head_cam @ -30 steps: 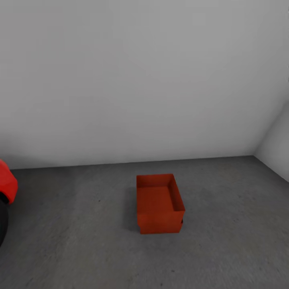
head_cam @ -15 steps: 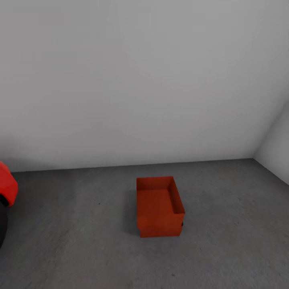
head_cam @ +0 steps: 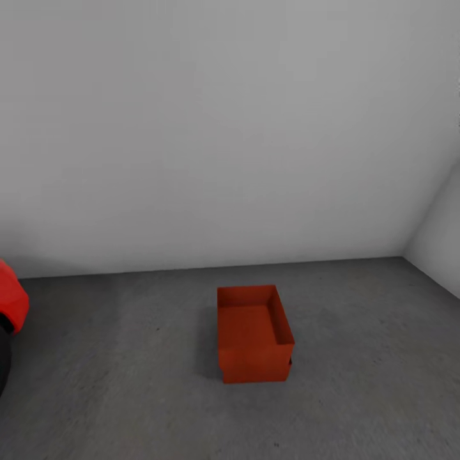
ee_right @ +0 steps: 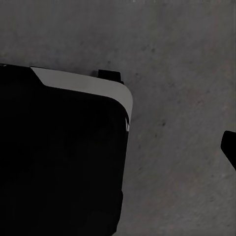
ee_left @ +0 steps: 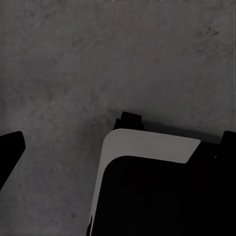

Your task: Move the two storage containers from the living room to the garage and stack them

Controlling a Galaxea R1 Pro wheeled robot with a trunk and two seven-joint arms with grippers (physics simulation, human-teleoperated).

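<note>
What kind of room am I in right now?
Most likely a garage: bare white walls, a rough dark grey concrete floor, and the red nose and tyre of a car at the edge. The stacked orange-red containers sit on that floor.

Head view: high, facing forward and down at white wall (head_cam: 230, 128). Both wrist views: straight down, close over shared concrete floor (ee_left: 73, 64).

No readable text, labels, brands, numbers or signs appear on any surface in the three camera views
</note>
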